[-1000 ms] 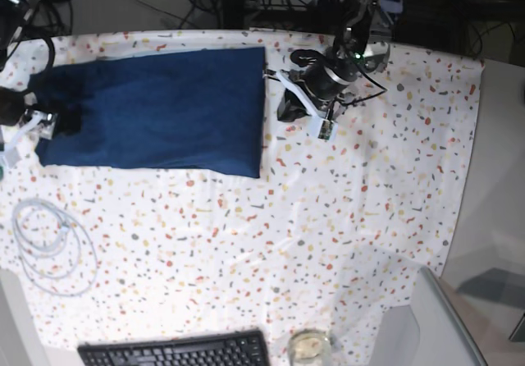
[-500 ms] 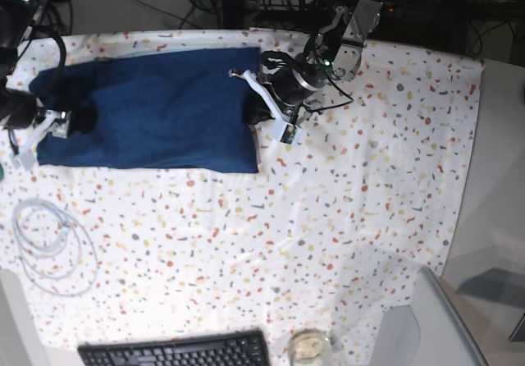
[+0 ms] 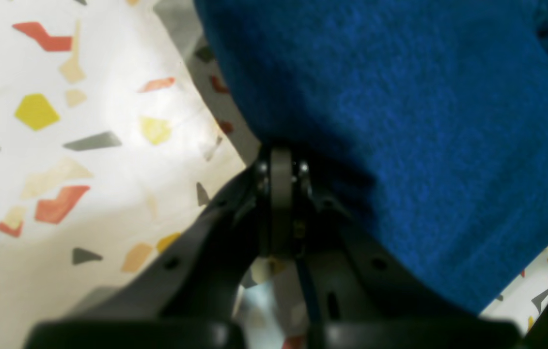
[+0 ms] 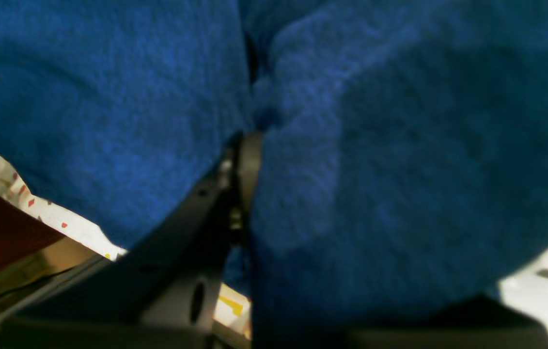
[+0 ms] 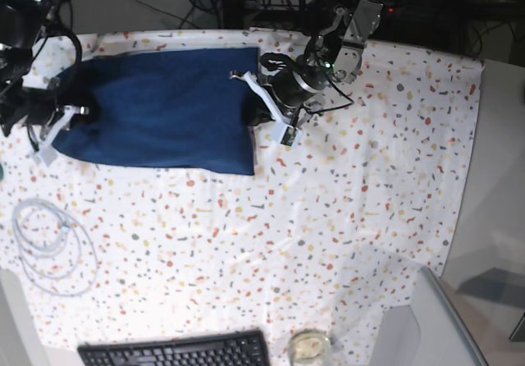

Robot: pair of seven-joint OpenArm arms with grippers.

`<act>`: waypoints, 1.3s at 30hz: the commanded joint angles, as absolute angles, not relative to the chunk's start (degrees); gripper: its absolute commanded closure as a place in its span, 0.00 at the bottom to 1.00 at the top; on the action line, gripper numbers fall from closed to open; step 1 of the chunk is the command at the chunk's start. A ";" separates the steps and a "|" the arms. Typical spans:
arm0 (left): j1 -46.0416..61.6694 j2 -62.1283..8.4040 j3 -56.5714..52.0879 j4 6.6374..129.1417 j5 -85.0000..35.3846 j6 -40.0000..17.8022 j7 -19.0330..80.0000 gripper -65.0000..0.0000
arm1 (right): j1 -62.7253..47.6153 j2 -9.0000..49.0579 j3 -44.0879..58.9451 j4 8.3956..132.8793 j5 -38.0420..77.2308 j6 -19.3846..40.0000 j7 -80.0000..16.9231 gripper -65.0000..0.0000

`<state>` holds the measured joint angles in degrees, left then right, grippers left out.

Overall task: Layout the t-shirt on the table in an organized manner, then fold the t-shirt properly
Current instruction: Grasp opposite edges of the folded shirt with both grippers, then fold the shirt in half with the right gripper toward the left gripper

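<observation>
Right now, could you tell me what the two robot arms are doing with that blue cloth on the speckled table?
The large navy-blue knit t-shirt lies as a folded rectangle on the white table with red, yellow and grey flecks. The left gripper is shut on the shirt's edge at one short end. The right gripper is at the opposite end, its jaws closed into bunched fabric. Both ends are gripped, so another fold looks likely, though it has not visibly begun.

Fingers (image 4: 247,165) seemingly pinching t-shirt (image 4: 399,145) fabric
</observation>
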<state>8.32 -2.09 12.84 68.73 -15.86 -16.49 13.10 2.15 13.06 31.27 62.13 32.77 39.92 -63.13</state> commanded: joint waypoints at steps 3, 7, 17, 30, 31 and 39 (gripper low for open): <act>7.78 -1.80 13.14 69.41 -16.13 -16.75 12.62 1.00 | 1.63 12.26 31.78 69.58 33.63 40.00 -64.92 0.99; 7.87 -1.80 13.23 69.41 -16.13 -16.75 12.62 1.00 | -1.98 8.75 31.43 82.59 33.45 40.00 -67.82 1.00; 8.13 -1.71 13.23 69.58 -16.13 -16.75 12.62 1.00 | -7.43 1.27 22.73 98.95 33.45 39.52 -69.85 1.00; 8.57 -2.07 12.88 70.11 -16.13 -16.75 12.62 1.00 | -10.15 -0.84 12.53 98.68 33.45 24.57 -56.22 0.99; 9.10 -2.24 12.62 70.20 -16.13 -16.75 12.62 1.00 | -10.15 -0.84 11.74 98.24 33.45 23.87 -55.52 0.99; 13.32 -8.04 12.44 79.87 -16.75 -16.75 12.79 1.00 | -10.59 -0.75 7.43 93.41 33.54 19.03 -51.30 0.99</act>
